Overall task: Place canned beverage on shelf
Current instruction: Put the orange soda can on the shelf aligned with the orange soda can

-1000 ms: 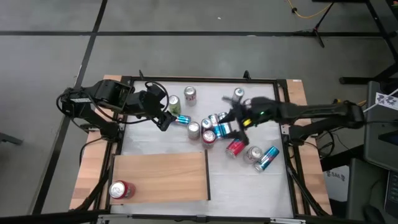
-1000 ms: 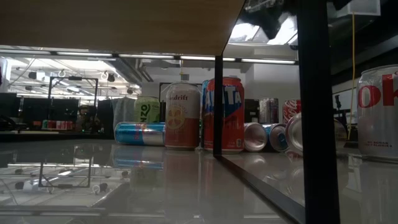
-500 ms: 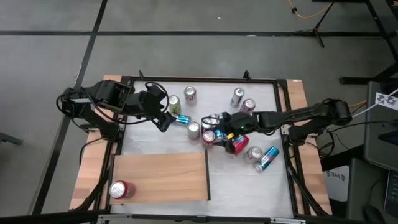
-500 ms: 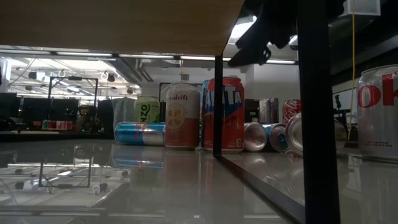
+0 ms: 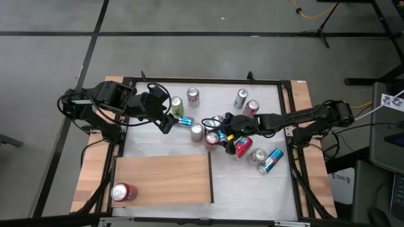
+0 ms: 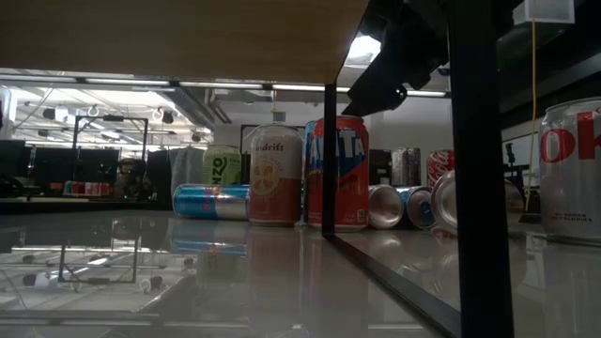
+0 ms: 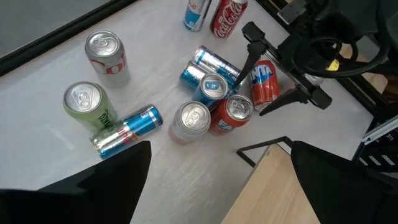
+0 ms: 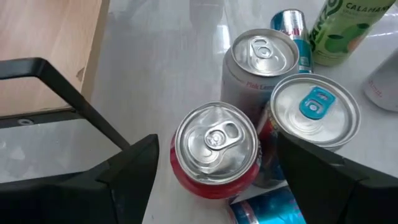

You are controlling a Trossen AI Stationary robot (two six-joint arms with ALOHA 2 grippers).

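My left pincer [image 5: 166, 121] hangs spread and empty at ten o'clock on the table, a green can [image 5: 176, 104] just beside it. The shelf [image 5: 164, 180] lies at seven o'clock with one red can [image 5: 123, 192] upright on its corner. My right pincer [image 5: 219, 135], fingers spread, is still above a red-sided can [image 8: 216, 149] in the centre cluster without pinching it

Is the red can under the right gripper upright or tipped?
Upright: the right wrist view shows the red can's round lid and tab from above, between the open right gripper's fingers.
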